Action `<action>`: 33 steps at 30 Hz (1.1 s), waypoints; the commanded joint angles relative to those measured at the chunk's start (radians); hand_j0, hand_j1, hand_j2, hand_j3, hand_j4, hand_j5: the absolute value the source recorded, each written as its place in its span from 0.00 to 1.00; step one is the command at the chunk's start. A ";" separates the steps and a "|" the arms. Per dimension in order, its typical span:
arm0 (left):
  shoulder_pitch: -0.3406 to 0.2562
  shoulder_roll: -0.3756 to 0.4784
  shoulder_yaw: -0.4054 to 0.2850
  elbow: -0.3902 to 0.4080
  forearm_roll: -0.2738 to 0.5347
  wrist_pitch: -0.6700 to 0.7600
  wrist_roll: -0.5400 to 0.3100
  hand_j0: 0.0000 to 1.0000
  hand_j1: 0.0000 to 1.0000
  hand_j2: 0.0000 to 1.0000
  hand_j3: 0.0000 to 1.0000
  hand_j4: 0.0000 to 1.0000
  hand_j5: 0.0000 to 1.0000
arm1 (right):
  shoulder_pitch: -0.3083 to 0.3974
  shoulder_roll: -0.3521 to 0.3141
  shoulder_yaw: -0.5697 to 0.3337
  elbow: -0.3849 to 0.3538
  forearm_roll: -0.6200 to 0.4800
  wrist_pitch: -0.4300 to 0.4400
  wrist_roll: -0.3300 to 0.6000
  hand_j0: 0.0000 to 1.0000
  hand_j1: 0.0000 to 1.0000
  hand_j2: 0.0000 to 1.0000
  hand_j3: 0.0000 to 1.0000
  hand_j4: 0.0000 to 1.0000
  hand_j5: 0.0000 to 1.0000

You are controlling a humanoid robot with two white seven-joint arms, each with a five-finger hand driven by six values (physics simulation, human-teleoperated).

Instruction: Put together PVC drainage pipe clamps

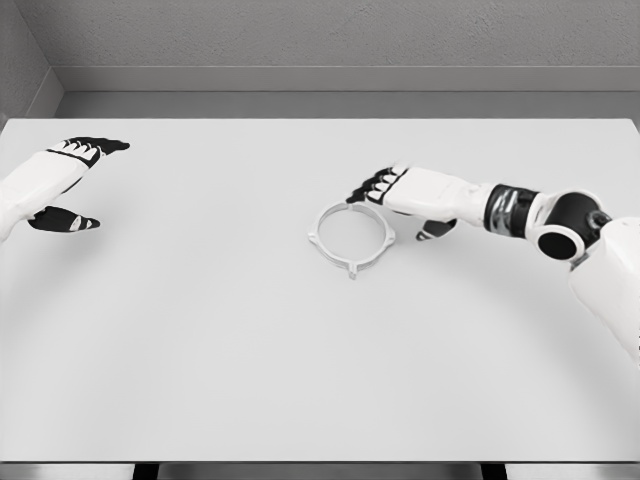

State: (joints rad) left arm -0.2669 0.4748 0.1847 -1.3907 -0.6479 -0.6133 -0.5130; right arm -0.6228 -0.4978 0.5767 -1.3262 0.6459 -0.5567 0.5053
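- Clamp ring (351,237) flat on white table (200,350), right of centre.
- Right hand (400,190) at ring's upper right rim, fingers extended, apart, gripping nothing.
- Left hand (62,185) far left, open, idle.
- Risk: thin, low ring, likely to skid or slip under fingertips.
- No mating part visible; nothing obstructing.

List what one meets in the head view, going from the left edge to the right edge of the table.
Left hand, open, at the left edge → white ring-shaped clamp lying flat near the middle → right hand, fingers at the ring's upper right rim, on the white table.
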 commanded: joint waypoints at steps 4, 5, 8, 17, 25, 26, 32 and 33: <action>0.000 -0.001 -0.001 0.001 0.007 0.002 0.001 1.00 1.00 1.00 1.00 1.00 1.00 | 0.008 0.030 0.000 0.001 -0.006 0.003 -0.001 1.00 1.00 1.00 1.00 1.00 1.00; 0.000 -0.001 -0.001 0.001 0.007 0.002 0.001 1.00 1.00 1.00 1.00 1.00 1.00 | 0.008 0.032 0.000 0.001 -0.005 0.003 0.001 1.00 1.00 1.00 1.00 1.00 1.00; 0.000 -0.001 -0.001 0.001 0.007 0.002 0.001 1.00 1.00 1.00 1.00 1.00 1.00 | 0.008 0.033 0.000 0.001 -0.003 0.003 0.001 1.00 1.00 1.00 1.00 1.00 1.00; 0.000 -0.001 -0.001 -0.001 0.007 0.002 0.001 1.00 1.00 1.00 1.00 1.00 1.00 | 0.008 0.033 0.000 0.013 0.005 0.004 0.001 1.00 1.00 1.00 1.00 1.00 1.00; 0.000 -0.001 -0.001 -0.001 0.005 0.002 0.001 1.00 1.00 1.00 1.00 1.00 1.00 | 0.005 0.035 -0.003 0.059 0.008 0.004 0.001 1.00 1.00 1.00 1.00 1.00 1.00; 0.000 -0.001 -0.001 -0.001 0.005 0.002 0.001 1.00 1.00 1.00 1.00 1.00 1.00 | 0.003 0.036 -0.003 0.059 0.008 0.004 0.001 1.00 1.00 1.00 1.00 1.00 1.00; 0.000 -0.002 -0.001 -0.001 0.005 0.002 0.001 1.00 1.00 1.00 1.00 1.00 1.00 | -0.002 0.054 -0.003 0.084 0.011 0.003 -0.002 1.00 1.00 1.00 1.00 1.00 1.00; 0.000 -0.001 -0.001 -0.001 0.005 0.002 0.001 1.00 1.00 1.00 1.00 1.00 1.00 | -0.002 0.059 -0.003 0.084 0.011 0.003 -0.002 1.00 1.00 1.00 1.00 1.00 1.00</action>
State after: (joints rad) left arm -0.2669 0.4730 0.1837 -1.3911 -0.6499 -0.6133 -0.5130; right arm -0.6243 -0.4462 0.5745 -1.2479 0.6618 -0.5553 0.5041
